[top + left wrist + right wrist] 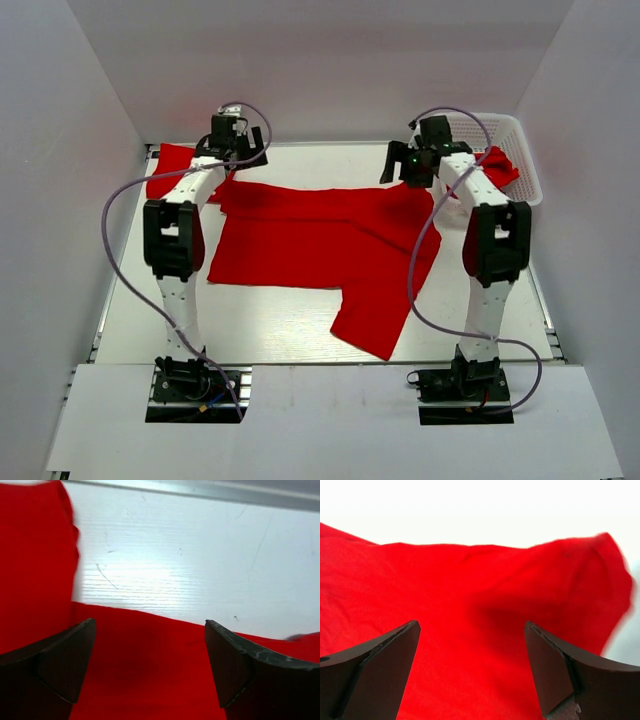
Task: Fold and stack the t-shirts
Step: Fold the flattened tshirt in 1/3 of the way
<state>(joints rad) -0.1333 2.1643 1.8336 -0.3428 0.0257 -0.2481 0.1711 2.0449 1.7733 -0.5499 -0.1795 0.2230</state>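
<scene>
A red t-shirt (320,240) lies spread flat across the middle of the table, one sleeve reaching toward the near edge. A second red t-shirt (168,168) lies at the far left, and also shows in the left wrist view (35,555). A third red t-shirt (503,166) hangs out of the basket. My left gripper (232,160) is open and empty above the spread shirt's far left edge (150,670). My right gripper (406,172) is open and empty above the shirt's far right part (470,580). In the wrist views the left gripper (150,622) and right gripper (471,624) have wide-apart jaws.
A white plastic mesh basket (520,140) stands at the far right corner. White walls enclose the table on the left, back and right. Bare white tabletop (260,320) shows near the front; the back edge rail (200,490) is close ahead of the left gripper.
</scene>
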